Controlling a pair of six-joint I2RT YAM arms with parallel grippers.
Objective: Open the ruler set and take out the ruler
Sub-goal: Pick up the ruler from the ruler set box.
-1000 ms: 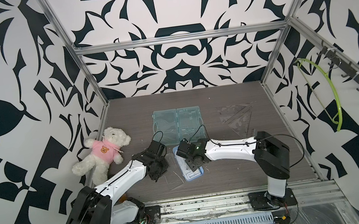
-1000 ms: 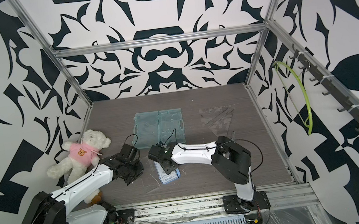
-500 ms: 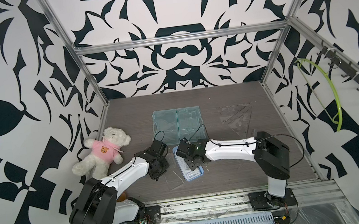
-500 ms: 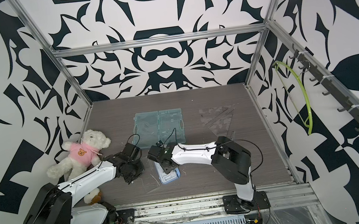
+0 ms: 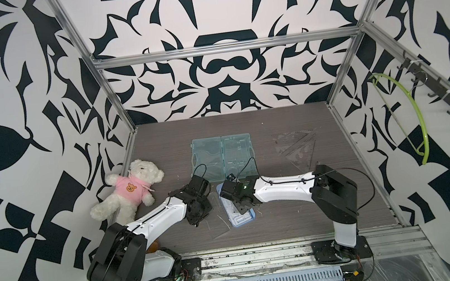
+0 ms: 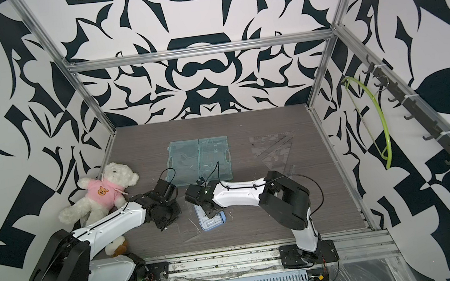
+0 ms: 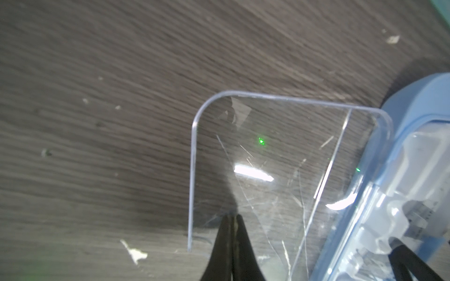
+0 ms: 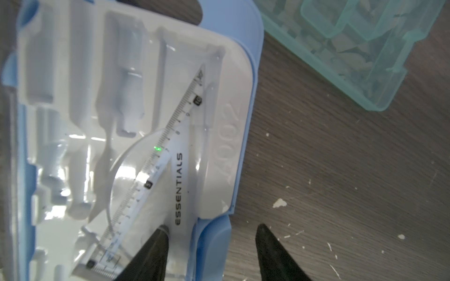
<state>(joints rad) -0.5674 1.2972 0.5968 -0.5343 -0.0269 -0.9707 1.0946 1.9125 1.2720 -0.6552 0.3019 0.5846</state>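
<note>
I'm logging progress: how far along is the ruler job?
Done: the case lies open, its clear lid folded out beside it, with the shut left gripper touching the lid. In hand: the right gripper is open over the tray, one fingertip on the ruler, the other outside the case wall. Left: close on the ruler and lift it out; it is not yet out.

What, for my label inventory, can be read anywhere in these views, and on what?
"ESSENTIALS": printed on the clear set square in the blue case.
"200" plus an unclear last character: embossed on the white tray.
Scale numerals on the set square: too small.
</note>
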